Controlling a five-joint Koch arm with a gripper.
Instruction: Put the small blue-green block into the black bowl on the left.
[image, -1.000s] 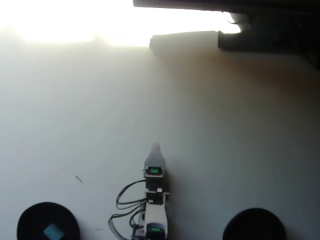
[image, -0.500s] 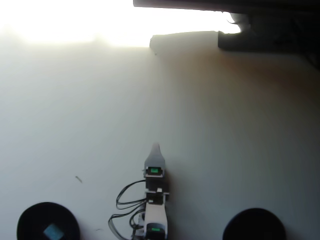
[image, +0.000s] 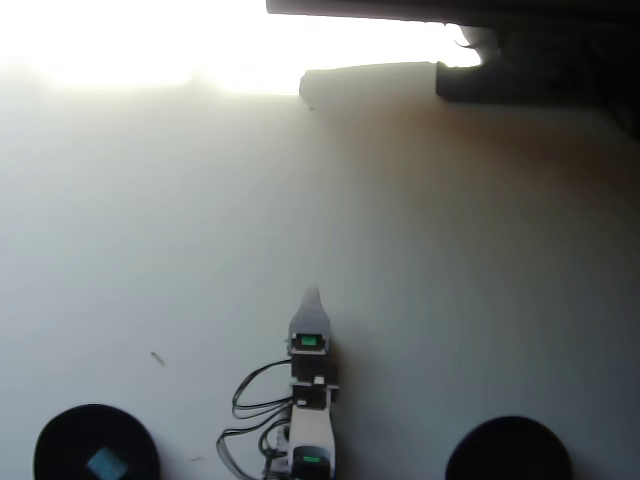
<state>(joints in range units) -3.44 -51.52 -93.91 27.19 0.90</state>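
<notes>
A small blue-green block (image: 107, 463) lies inside the black bowl (image: 60, 445) at the bottom left of the overhead view. My gripper (image: 312, 296) points up the picture from the arm at the bottom centre, well to the right of that bowl and above its level. It holds nothing that I can see. Only one pointed tip shows, so I cannot tell how the jaws stand.
A second black bowl (image: 510, 452) sits at the bottom right, with nothing showing inside. Dark objects (image: 500, 70) line the top right edge. The arm's cables (image: 250, 400) loop to its left. Strong glare washes out the top left of the white table (image: 200, 220).
</notes>
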